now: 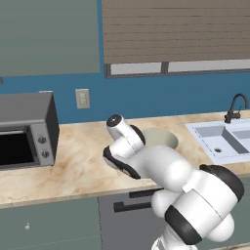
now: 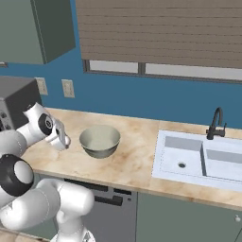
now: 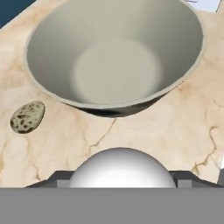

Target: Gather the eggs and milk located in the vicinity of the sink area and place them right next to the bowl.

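Lying just beside the bowl [image 3: 114, 65] rim, the egg [image 3: 27, 117] leaves bare counter [image 3: 183, 127]; pincer state unclear.

Speckled egg [image 3: 27, 117] lies just beside the bowl [image 3: 43, 83] — seemingly apart.

A marbled beige counter [image 1: 73, 166] is seen beneath and around the jaws. A grey microwave [image 1: 27, 129] with a dark door and two knobs is set on it, well off to the left of the jaws. A pale wall outlet [image 1: 82, 98] is mounted on the blue wall [image 2: 142, 99] beyond the jaws, and a second outlet [image 2: 42, 85] is seen near it. A window with brown blinds [image 2: 160, 33] is placed higher up. Grey-green cabinets [image 1: 49, 227] and a dark-handled dishwasher front [image 2: 111, 208] are fitted below the counter.
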